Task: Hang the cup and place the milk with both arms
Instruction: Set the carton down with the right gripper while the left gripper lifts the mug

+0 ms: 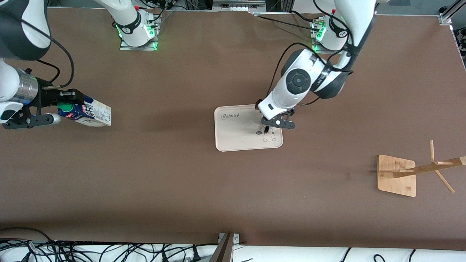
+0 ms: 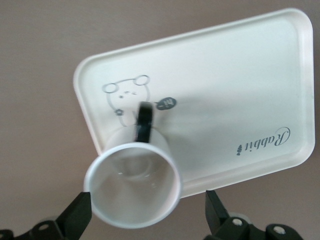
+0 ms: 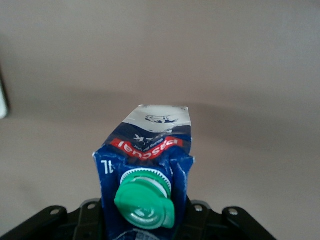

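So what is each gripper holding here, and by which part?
The right gripper holds the milk at its capped top end. The left gripper is open above the cup and holds nothing.
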### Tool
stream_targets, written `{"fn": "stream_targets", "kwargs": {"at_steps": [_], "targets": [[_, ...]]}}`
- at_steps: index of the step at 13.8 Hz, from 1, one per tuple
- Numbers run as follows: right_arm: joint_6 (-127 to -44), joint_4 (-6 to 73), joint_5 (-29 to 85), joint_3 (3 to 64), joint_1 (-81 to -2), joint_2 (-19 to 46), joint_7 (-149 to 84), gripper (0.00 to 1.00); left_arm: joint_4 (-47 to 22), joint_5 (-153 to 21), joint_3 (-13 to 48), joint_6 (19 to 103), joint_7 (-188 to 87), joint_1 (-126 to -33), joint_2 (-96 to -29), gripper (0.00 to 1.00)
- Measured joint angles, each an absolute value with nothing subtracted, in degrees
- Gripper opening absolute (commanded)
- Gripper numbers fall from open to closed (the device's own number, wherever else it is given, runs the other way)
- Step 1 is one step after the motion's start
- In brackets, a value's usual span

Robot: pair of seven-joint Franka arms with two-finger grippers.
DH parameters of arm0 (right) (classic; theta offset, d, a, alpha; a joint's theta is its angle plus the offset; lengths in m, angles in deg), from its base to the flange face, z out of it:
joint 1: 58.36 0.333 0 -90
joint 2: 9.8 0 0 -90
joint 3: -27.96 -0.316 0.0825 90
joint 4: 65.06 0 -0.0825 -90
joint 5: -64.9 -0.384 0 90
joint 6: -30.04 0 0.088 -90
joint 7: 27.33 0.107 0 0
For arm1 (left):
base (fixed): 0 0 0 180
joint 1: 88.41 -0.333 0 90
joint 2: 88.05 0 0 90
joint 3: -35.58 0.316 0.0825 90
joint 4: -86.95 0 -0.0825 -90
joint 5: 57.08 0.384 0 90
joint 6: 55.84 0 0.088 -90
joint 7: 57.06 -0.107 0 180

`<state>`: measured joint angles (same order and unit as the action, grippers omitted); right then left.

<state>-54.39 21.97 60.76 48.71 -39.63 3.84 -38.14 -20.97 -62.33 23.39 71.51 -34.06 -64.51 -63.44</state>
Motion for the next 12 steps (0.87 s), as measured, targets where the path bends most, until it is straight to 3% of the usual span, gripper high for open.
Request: {"fn": "stream_targets", "kwargs": {"at_steps": [2, 3, 4, 6, 12], "targets": [[-58.6, 26.4, 61.1, 48.7, -40.3, 3.8, -39.3, 0.46, -21.0, -61.3, 23.4, 73.4, -34.1, -62.8, -61.6, 1.0], [-60.9, 28.4, 61.1, 48.5, -40.3, 3.8, -39.3, 0.46, -21.1, -61.0, 23.4, 73.8, -34.1, -62.4, -61.0, 0.95], [-63.0, 30.2, 61.2, 48.3, -40.3, 3.8, -39.3, 0.46, -21.1, -60.7, 23.4, 74.0, -34.1, -62.2, -60.4, 0.44], [-67.3, 33.4, 61.2, 48.0, -40.3, 3.8, -39.3, 0.46, -21.1, -60.5, 23.4, 74.4, -34.2, -61.9, -59.6, 0.0], [-79.3, 43.5, 61.2, 47.7, -40.3, 3.9, -39.3, 0.46, -21.1, -60.4, 23.5, 74.4, -34.3, -61.9, -58.6, 0.0]]}}
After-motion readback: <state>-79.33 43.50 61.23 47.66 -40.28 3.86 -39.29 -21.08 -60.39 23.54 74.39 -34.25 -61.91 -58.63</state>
